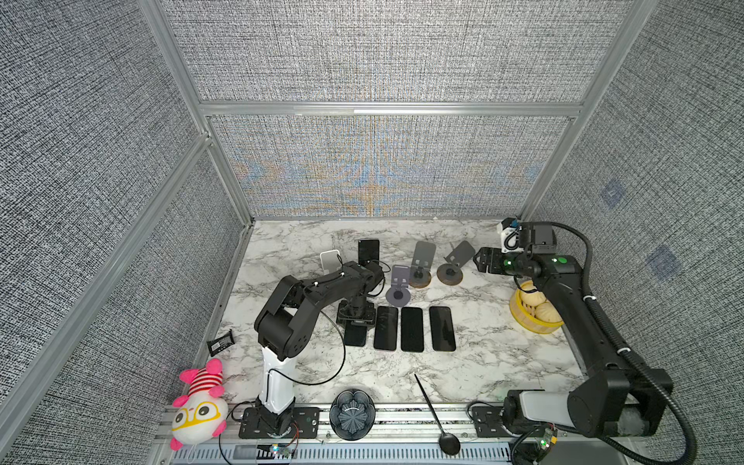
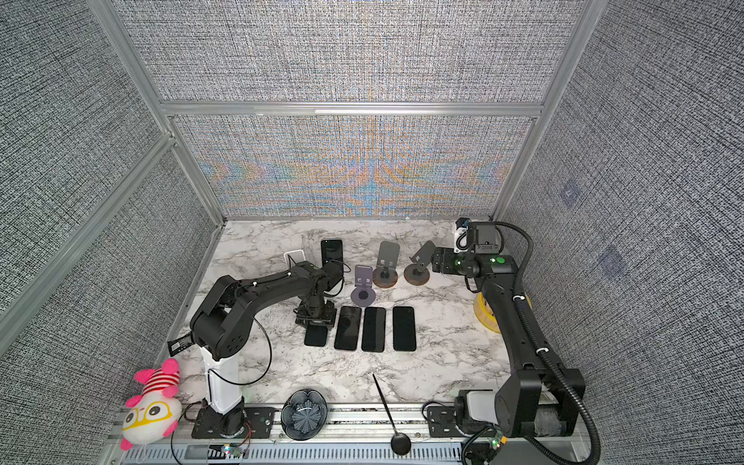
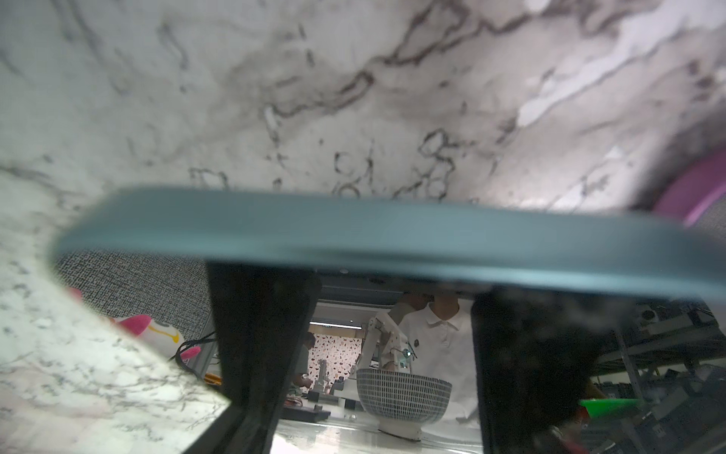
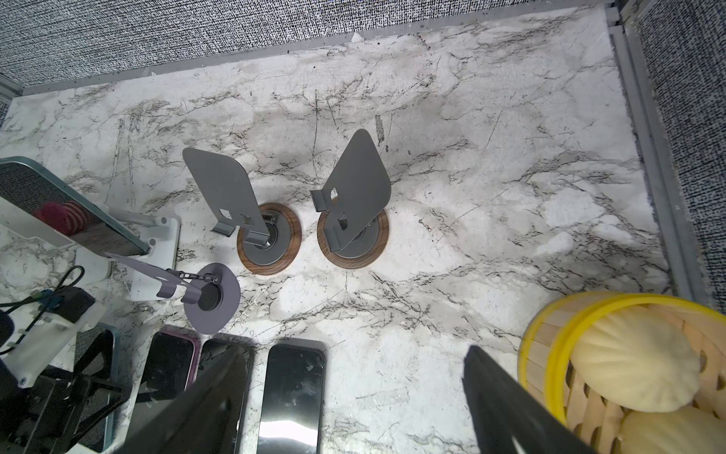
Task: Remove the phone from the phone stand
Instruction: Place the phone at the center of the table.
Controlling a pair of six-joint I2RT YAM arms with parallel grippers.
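Left gripper [image 1: 356, 323] points down, its jaws clenched on the far end of a teal-edged phone [image 1: 355, 338], which is leftmost in a row with three flat phones [image 1: 412, 329]. A purple stand [image 1: 398, 288] sits just beside it. The left arm [image 1: 322, 290] hides the foot of a second phone [image 1: 368, 250], which leans on a white stand [image 4: 163, 236]. Right gripper [image 1: 478, 259] hangs released beside two grey stands [image 1: 422, 253].

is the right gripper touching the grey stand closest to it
Apart. In the right wrist view, bare marble table shows between the open right gripper and the closest grey stand.
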